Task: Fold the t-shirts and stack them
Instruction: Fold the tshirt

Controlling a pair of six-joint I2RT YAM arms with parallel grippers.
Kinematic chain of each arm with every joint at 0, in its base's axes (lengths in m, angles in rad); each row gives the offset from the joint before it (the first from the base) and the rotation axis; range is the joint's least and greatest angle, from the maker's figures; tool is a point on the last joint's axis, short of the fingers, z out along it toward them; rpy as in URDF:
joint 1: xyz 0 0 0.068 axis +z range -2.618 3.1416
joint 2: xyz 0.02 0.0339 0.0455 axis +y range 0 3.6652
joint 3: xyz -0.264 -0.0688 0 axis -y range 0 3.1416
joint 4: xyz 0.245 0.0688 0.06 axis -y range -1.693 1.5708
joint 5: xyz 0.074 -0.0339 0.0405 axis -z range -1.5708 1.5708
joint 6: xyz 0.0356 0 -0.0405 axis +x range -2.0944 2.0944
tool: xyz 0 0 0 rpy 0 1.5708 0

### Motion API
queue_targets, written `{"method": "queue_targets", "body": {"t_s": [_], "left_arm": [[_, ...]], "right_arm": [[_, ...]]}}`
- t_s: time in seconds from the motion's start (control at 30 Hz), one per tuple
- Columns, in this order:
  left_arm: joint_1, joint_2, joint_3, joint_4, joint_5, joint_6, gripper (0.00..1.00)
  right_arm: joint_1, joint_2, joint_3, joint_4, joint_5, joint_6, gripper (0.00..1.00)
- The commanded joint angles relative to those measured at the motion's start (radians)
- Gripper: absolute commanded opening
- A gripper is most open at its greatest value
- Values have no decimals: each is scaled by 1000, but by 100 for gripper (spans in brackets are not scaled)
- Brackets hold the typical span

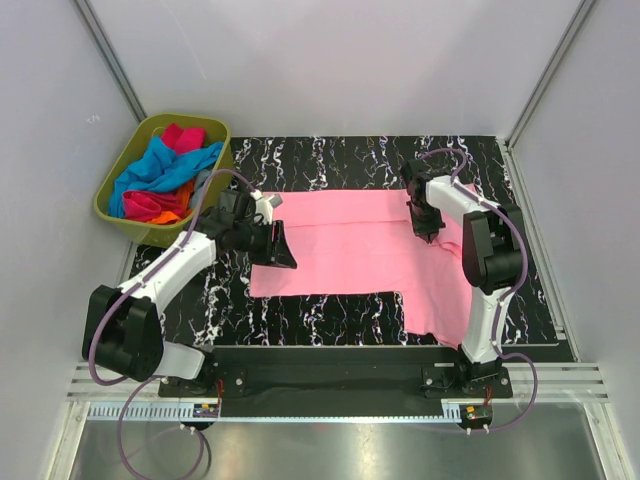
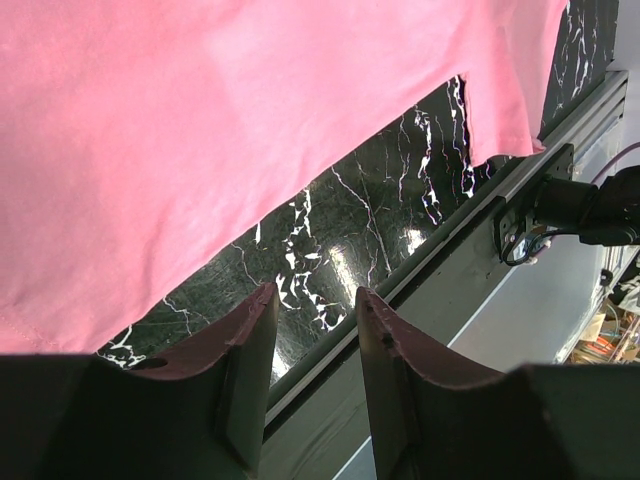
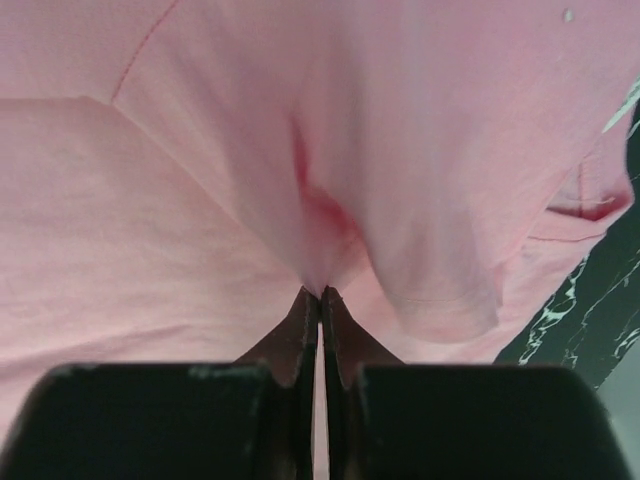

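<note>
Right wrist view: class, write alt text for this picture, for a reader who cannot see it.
The right gripper, seen from close behind, is shut on a pinched-up fold of the light pink t-shirt, which fills almost the whole picture. A sliver of black marbled table shows at the lower right.

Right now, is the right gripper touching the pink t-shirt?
Touching: the right wrist view shows the right gripper closed on a pinched-up fold of the pink t-shirt.

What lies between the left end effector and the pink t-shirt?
Bare marbled tabletop, shown in the left wrist view; left end effector open, clear of the pink t-shirt.
</note>
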Motion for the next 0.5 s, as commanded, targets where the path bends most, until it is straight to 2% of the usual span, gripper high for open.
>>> {"method": "queue_targets", "body": {"t_s": [0.0, 0.47], "left_arm": [[15, -6, -3, 43, 44, -1, 42], [62, 14, -12, 50, 82, 0, 42]], "right_arm": [[3, -53, 8, -69, -74, 51, 2], [5, -59, 41, -163, -255, 164, 2]]}}
